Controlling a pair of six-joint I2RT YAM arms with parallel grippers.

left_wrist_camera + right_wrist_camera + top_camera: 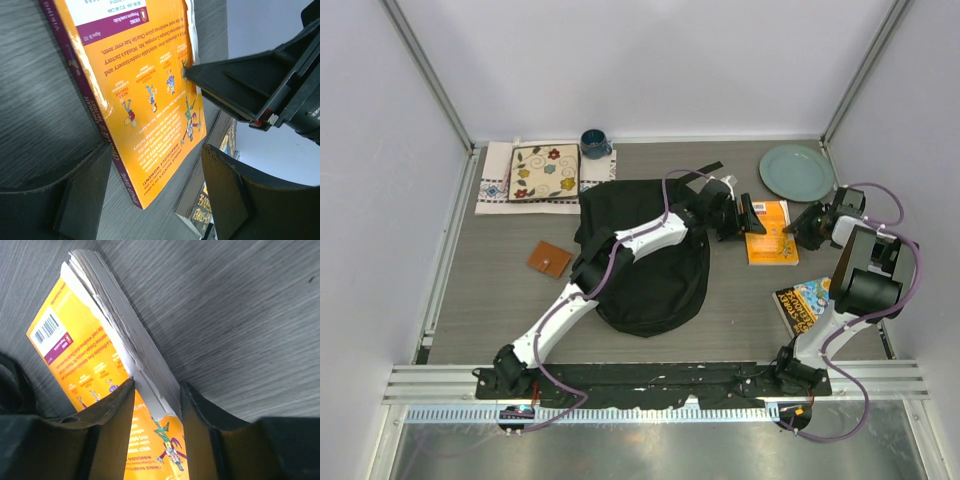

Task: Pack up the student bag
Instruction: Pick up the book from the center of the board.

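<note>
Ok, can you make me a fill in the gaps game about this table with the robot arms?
1. The right claw is closing on a book with an ____ cover.
2. The round plate in the back corner is ____.
3. The student bag is coloured ____.
4. The left claw is ____, not shut.

Missing words: orange, green, black, open.

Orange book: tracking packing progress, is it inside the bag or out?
Out. The orange book sits on the table beside the student bag, with the right gripper straddling its page edge.
</note>
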